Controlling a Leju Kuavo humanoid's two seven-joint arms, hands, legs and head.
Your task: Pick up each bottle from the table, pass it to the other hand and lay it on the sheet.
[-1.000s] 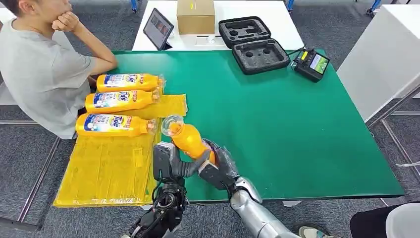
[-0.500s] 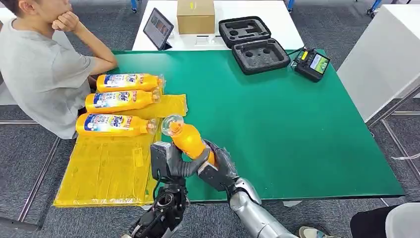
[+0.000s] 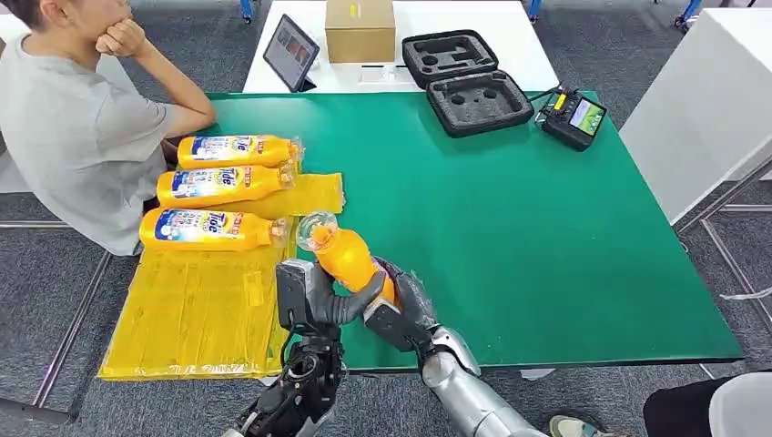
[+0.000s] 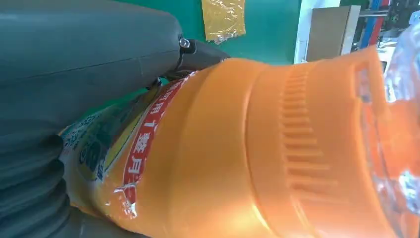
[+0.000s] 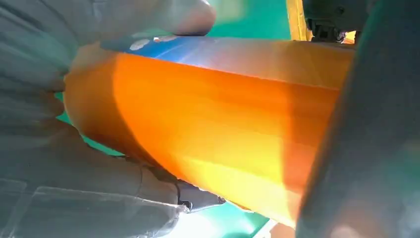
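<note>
An orange bottle with a clear cap is held tilted above the near edge of the green table, cap pointing away from me. My left hand wraps its fingers around the bottle's middle, and my right hand grips its base. The left wrist view has the bottle's ribbed orange shoulder close up; the right wrist view has its orange body between grey fingers. Three like bottles lie side by side on the yellow sheet at the table's left.
A person sits at the left edge, elbow by the far bottle. A black foam case, a controller, a tablet and a cardboard box stand at the back. A white table is at the right.
The bottle and both hands have shifted very slightly; the left hand has drawn in a little closer around the bottle. Nothing else has moved.
</note>
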